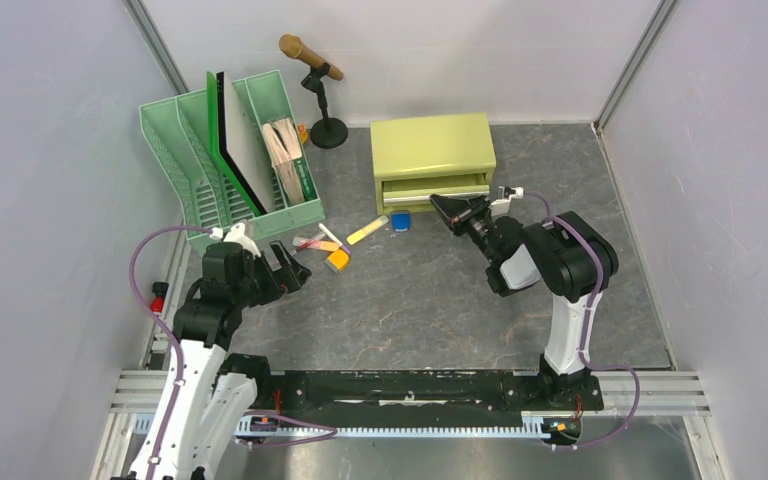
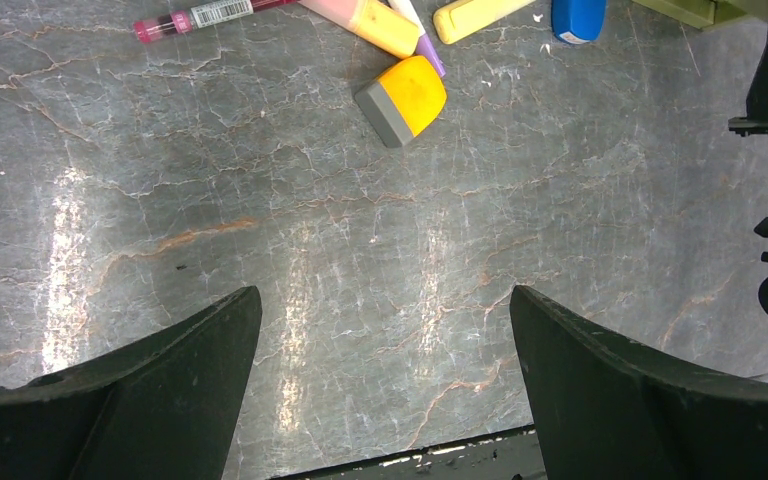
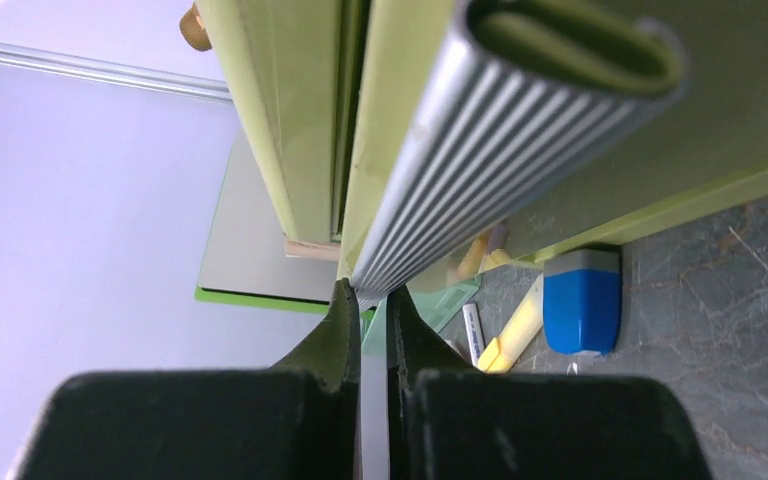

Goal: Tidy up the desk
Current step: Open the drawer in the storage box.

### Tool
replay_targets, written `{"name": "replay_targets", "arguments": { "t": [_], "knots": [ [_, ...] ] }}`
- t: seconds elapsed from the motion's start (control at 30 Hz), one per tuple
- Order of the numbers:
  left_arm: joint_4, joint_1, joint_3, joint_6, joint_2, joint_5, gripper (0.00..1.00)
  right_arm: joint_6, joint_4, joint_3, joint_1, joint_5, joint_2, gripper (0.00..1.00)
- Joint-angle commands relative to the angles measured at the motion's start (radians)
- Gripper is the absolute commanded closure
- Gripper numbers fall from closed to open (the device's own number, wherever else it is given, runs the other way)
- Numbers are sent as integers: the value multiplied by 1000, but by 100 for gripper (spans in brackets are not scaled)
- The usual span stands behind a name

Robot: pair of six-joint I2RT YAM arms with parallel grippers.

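The dark grey veined desk (image 1: 410, 300) holds a loose cluster of small items: an orange and grey eraser (image 1: 337, 260) (image 2: 402, 97), a yellow highlighter (image 1: 367, 231) (image 2: 480, 12), a blue sharpener-like block (image 1: 401, 221) (image 3: 581, 300) and a pink pen (image 1: 317, 243) (image 2: 200, 16). My left gripper (image 1: 295, 268) (image 2: 385, 330) is open and empty, hovering over bare desk near the eraser. My right gripper (image 1: 447, 208) (image 3: 373, 300) is shut on the ribbed silver drawer handle (image 3: 480, 170) of the yellow-green cabinet (image 1: 430, 145), whose lower drawer (image 1: 435, 188) stands slightly open.
A green file organizer (image 1: 230, 160) with folders and papers stands at the back left. A microphone on a black stand (image 1: 312, 60) is to the right of it. Pale walls enclose the desk on three sides.
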Motion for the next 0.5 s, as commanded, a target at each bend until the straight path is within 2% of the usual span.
{"name": "replay_targets", "arguments": {
  "t": [0.0,0.47],
  "knots": [
    [11,-3,35,9,-4,-11,0,-49,72,-75,6,9,-28,100],
    [11,-3,37,9,-5,-14,0,-7,203,-257,12,21,-81,100]
  ]
}}
